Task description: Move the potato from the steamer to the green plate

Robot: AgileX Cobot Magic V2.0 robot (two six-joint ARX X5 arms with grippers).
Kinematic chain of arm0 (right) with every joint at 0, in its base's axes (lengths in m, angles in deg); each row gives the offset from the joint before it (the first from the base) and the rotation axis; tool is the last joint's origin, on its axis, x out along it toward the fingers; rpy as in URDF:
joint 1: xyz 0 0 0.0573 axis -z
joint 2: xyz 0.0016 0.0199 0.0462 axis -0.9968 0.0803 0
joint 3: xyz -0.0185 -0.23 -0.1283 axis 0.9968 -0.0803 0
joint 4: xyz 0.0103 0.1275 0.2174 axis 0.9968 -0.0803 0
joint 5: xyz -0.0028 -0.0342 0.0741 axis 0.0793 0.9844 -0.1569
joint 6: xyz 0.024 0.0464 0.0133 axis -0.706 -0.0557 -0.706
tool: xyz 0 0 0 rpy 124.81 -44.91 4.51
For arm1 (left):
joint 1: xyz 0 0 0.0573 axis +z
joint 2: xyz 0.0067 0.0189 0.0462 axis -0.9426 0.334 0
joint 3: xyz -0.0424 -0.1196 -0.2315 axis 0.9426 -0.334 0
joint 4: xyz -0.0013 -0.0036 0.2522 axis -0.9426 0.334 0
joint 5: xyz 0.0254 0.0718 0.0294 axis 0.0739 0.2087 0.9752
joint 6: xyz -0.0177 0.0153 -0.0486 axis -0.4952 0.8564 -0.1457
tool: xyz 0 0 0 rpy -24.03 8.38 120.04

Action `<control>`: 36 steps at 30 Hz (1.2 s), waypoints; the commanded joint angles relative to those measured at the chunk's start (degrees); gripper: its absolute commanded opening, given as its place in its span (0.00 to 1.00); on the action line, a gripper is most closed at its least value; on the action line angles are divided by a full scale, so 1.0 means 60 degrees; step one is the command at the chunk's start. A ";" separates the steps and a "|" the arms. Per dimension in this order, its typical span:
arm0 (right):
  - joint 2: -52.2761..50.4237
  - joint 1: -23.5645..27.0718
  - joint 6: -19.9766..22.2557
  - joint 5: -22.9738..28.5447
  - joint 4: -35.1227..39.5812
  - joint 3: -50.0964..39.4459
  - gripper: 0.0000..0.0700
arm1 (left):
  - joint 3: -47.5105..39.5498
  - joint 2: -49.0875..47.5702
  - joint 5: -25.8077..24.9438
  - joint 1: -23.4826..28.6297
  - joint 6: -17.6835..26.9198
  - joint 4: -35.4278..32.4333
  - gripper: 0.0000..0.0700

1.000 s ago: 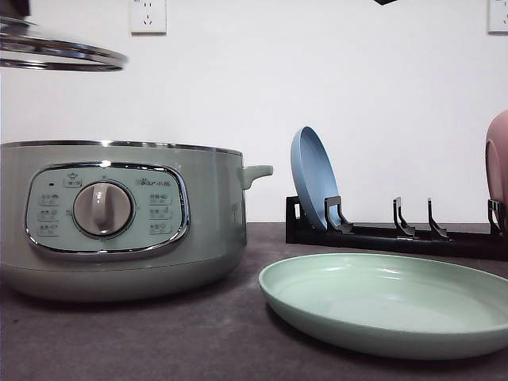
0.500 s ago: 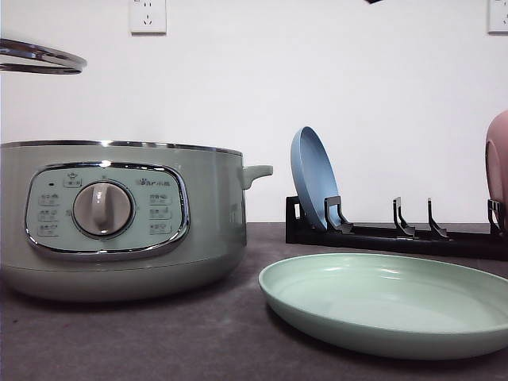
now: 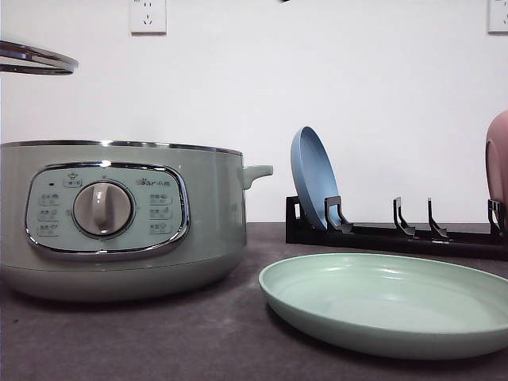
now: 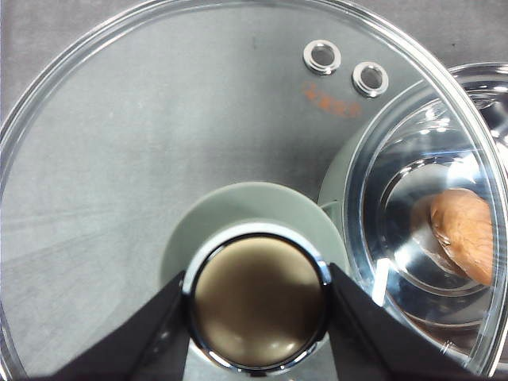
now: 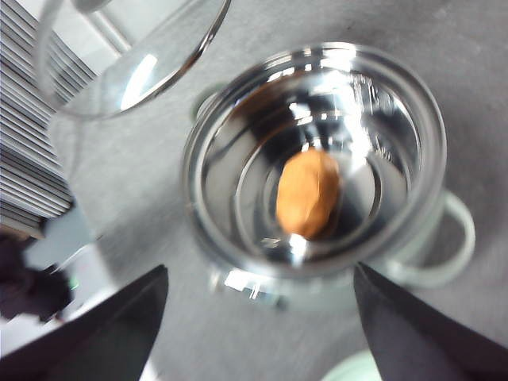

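Right wrist view showed our right gripper (image 5: 258,333) spread wide above the potato (image 5: 308,193); firm, smooth-skinned, we judged, best pinched across its middle.

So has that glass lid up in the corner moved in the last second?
Yes. The glass lid has slid left, away from the wall socket, so less of it pokes into the front view. The steamer below stayed put.
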 commanded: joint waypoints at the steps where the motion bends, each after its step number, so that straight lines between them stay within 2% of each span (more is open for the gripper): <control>1: 0.0760 -0.0252 0.0133 0.0195 -0.0086 0.0808 0.69 | 0.0255 -0.0047 0.0007 0.0062 0.0029 -0.0310 0.00; 6: 0.2399 -0.0763 0.0327 0.0912 -0.0262 0.2402 0.70 | 0.0255 -0.0047 0.0007 0.0112 0.0029 -0.0313 0.00; 13: 0.4301 -0.1457 0.0598 0.1969 -0.0216 0.3687 0.73 | 0.0255 -0.0047 0.0003 0.0112 0.0025 -0.0313 0.00; 25: 0.5950 -0.2118 0.0684 0.3377 0.0386 0.3845 0.77 | 0.0255 -0.0047 0.0000 0.0112 0.0022 -0.0306 0.00; 36: 0.6576 -0.2308 0.0677 0.3658 0.0665 0.3841 0.77 | 0.0255 -0.0047 -0.0004 0.0112 0.0014 -0.0236 0.00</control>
